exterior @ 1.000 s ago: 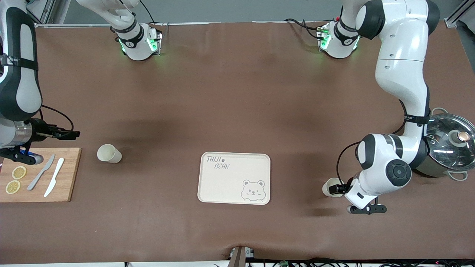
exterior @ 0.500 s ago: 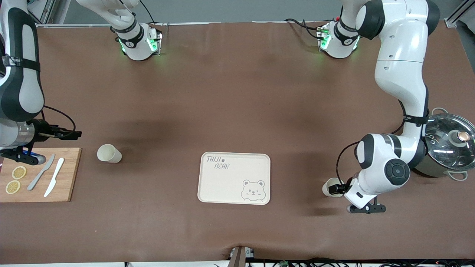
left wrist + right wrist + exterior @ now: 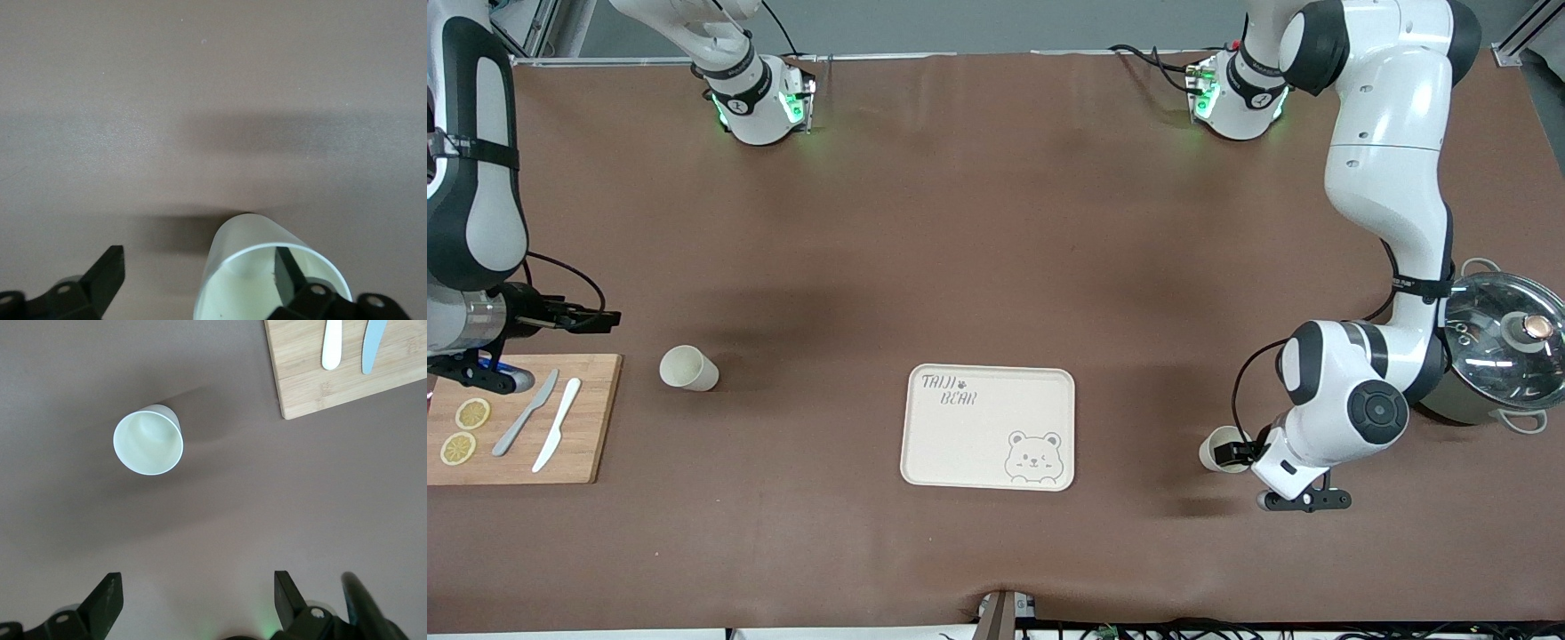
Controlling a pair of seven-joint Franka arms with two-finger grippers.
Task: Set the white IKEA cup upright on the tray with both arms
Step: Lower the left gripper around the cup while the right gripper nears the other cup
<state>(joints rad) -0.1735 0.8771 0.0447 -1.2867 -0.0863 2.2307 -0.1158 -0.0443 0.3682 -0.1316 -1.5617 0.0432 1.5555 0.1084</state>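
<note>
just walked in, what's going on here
Two arms are working on white cups. The left gripper has its open fingers straddling the wall of one cup beside the pot. The right gripper is open above the table near the cutting board and the other cup. The tray holds nothing.

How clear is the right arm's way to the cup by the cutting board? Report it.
Probably clear, yes. The right gripper hangs open close to the white cup, with only bare table between them; the wooden cutting board lies aside. The left gripper is at the other cup.
</note>
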